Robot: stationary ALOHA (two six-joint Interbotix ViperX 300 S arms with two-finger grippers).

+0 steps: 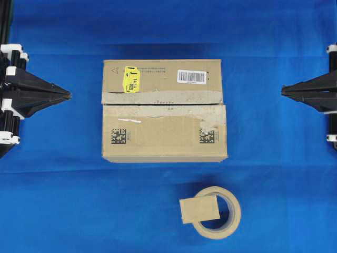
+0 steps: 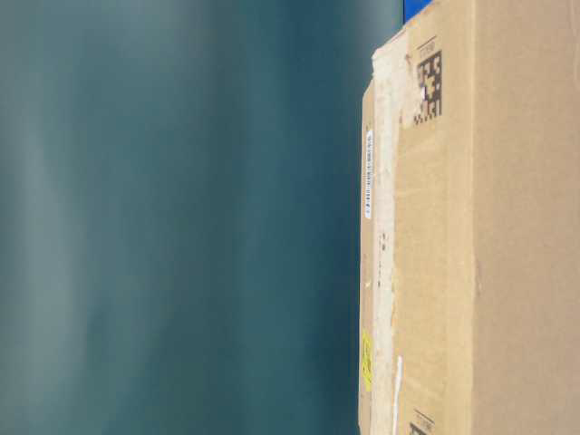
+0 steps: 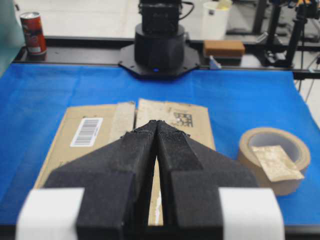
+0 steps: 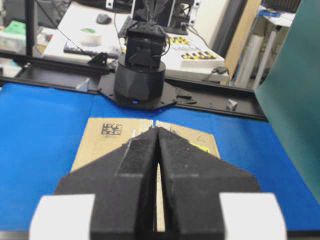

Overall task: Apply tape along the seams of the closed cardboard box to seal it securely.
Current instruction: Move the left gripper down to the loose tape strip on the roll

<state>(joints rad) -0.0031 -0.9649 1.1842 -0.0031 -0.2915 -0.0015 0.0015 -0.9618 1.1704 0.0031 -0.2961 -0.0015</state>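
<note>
Centrally on the blue cloth (image 1: 52,200) sits the cardboard box (image 1: 164,142), its 2 top flaps closed. Between them runs the seam (image 1: 158,104), a dark slit edged with torn greyish old tape strips (image 1: 168,97). On the far flap are a yellow sticker (image 1: 131,79) and a white barcode label (image 1: 191,77); the near flap carries 2 black square codes (image 1: 119,136).

Near the front of the box lies a beige tape roll (image 1: 224,213), and the small tan piece of tape (image 1: 199,209) rests across its left rim.

Both arms hang well apart from the box, one at each side. The left gripper (image 1: 67,95) has its jaws pressed together with nothing between them, and the right gripper (image 1: 284,91) is likewise clenched and empty.
</note>
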